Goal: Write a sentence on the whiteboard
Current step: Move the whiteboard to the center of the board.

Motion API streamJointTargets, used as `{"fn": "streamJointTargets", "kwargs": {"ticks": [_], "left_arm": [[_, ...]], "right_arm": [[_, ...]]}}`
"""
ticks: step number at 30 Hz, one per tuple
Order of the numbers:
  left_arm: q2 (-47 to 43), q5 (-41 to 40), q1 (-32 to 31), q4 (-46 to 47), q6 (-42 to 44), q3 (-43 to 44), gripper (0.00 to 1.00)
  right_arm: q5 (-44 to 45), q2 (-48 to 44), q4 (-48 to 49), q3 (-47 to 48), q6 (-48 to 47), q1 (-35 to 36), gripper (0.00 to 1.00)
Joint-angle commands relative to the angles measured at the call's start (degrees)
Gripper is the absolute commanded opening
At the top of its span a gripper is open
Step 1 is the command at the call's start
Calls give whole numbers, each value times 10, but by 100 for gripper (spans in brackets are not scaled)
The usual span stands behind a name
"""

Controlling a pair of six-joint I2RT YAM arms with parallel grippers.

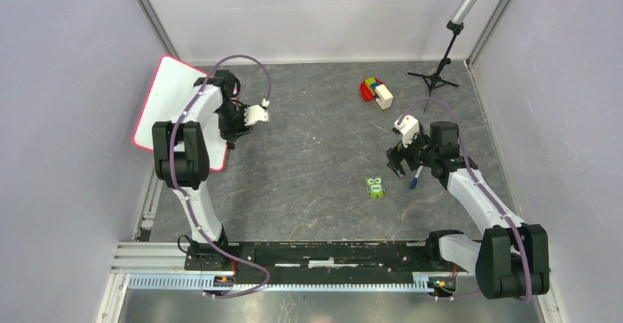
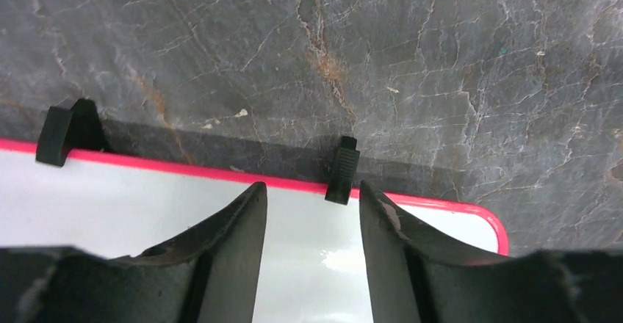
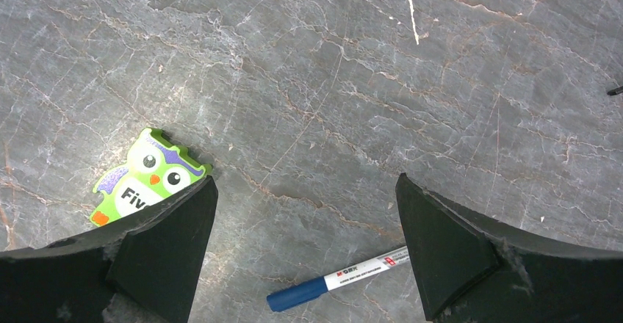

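Note:
The whiteboard (image 1: 165,95), white with a pink-red rim, lies at the table's far left, partly under my left arm. No sentence shows on the parts of it in view. My left gripper (image 1: 231,141) hovers over its right edge. In the left wrist view the left gripper (image 2: 312,191) is open, its tips either side of a black clip (image 2: 341,169) on the whiteboard (image 2: 110,205). My right gripper (image 1: 400,167) stands wide open over a blue-capped marker (image 1: 416,178). The marker (image 3: 334,282) lies flat on the table below the right gripper (image 3: 305,183).
A green owl card (image 1: 375,186) (image 3: 143,180) lies left of the marker. Coloured blocks (image 1: 375,92) sit at the back centre, and a black tripod stand (image 1: 439,73) at the back right. Another clip (image 2: 65,133) sits on the board's rim. Walls close in both sides.

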Motion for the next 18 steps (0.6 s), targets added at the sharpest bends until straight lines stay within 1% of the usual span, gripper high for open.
{"fn": "streamJointTargets", "kwargs": {"ticks": [1, 6, 9, 15, 18], "left_arm": [[18, 0, 3, -8, 68, 9, 53], [23, -10, 4, -5, 92, -15, 49], [25, -3, 11, -4, 95, -22, 49], [29, -26, 19, 5, 114, -48, 49], [27, -36, 19, 23, 125, -66, 46]], "right_arm": [[8, 3, 4, 14, -9, 3, 97], [12, 6, 3, 15, -11, 3, 97], [12, 6, 3, 15, -11, 2, 97], [15, 6, 2, 16, -13, 3, 97], [15, 6, 2, 16, -13, 3, 97]]}}
